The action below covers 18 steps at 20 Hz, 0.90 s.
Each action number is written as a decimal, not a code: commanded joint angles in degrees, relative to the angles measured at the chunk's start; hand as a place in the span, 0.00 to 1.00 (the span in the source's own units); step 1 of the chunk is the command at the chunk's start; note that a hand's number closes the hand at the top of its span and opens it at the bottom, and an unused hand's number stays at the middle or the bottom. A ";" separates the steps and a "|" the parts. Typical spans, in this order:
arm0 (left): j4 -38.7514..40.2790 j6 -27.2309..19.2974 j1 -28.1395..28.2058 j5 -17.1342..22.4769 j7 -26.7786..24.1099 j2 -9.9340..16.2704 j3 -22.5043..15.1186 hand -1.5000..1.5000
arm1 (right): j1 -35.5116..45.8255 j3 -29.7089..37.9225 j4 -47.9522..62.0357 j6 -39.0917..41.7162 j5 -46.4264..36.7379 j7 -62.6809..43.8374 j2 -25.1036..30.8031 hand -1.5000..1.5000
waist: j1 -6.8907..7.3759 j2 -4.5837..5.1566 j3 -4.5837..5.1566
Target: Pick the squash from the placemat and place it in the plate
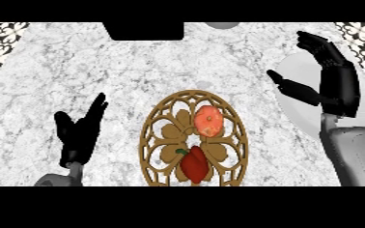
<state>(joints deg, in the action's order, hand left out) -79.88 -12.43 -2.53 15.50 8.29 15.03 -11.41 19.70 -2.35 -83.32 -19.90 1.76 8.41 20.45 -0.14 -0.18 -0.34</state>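
The fingers [317,42] of the right hand [324,84] are held together in a loose curve, thumb apart, with nothing between them; the hand hangs above the pale plate [296,67] near the counter's right edge. The fingers of the left hand [80,133] are extended and released, pointing up, and this hand rests toward the counter's near-left corner, holding nothing.

Between the two hands, at the middle of the near edge, a golden openwork placemat [153,125] is laid on the marble counter [107,72]. On it the orange squash [208,121] is seen, in the upper right part of the mat, with a red pepper [194,166] just below it, nearer the edge.

The squash is judged untouched: no pick has been made, and nothing of the task is done as far as can be seen. Reaching, grasping, carrying across to the plate and releasing all remain. A dark object [146,31] is placed at the far edge.
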 commanded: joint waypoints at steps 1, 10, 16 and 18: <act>2.49 1.18 -0.06 -0.71 1.96 -2.89 -1.90 0.50 | -3.78 1.79 -1.99 3.26 1.07 3.76 0.48 0.00 | -0.07 0.17 0.33; 0.33 1.13 1.11 -1.09 1.17 -2.22 -0.68 0.50 | -4.08 -8.86 -12.14 18.79 -6.79 -19.10 16.78 0.00 | -0.38 -0.07 0.54; -2.92 2.01 4.08 -1.87 1.58 -2.07 -1.75 0.50 | 2.08 -17.07 -21.84 21.19 -13.16 -39.24 14.49 0.00 | 0.57 -0.05 0.44; 1.02 2.71 -1.29 -1.36 3.00 -2.14 -0.01 0.50 | 0.01 -20.27 -21.18 21.51 -16.39 -40.32 13.11 0.00 | -0.06 0.15 0.42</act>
<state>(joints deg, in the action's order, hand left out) -81.44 -10.10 -1.22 14.19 10.04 14.52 -10.94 19.29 -17.50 -102.46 0.22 -9.77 -24.85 34.72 0.05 -0.40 -0.16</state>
